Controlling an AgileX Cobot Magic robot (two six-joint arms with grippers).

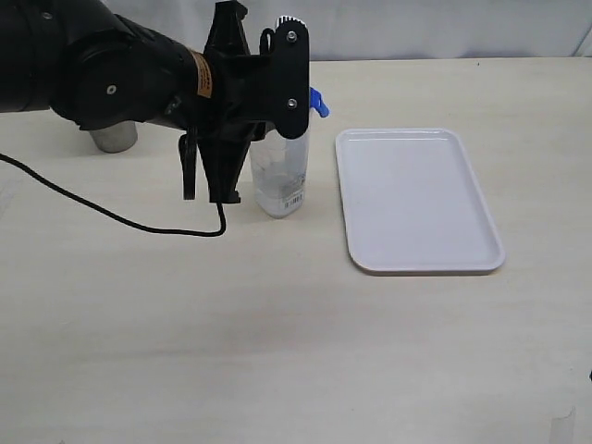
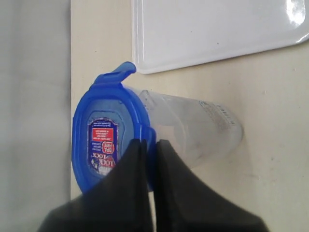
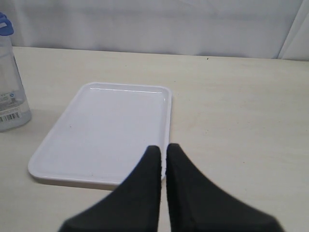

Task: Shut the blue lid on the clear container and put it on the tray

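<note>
The clear container (image 1: 280, 180) stands upright just left of the tray (image 1: 416, 199), barcode sticker near its base. The blue lid (image 2: 104, 140) sits on top of it, with one snap tab (image 2: 123, 71) sticking up on the tray side. My left gripper (image 2: 149, 143) is over the lid's rim. Its jaws are almost together, with a lid tab showing in the thin gap between them. In the exterior view the left arm hides most of the lid (image 1: 319, 104). My right gripper (image 3: 163, 147) is shut and empty, hovering back from the near side of the tray (image 3: 104, 125). The container (image 3: 10, 94) is beside the tray's far half.
A steel cup (image 1: 116, 137) stands behind the left arm at the back left. A black cable (image 1: 111, 215) trails across the table from the left edge to the arm. Bare table lies in front of and to the right of the tray.
</note>
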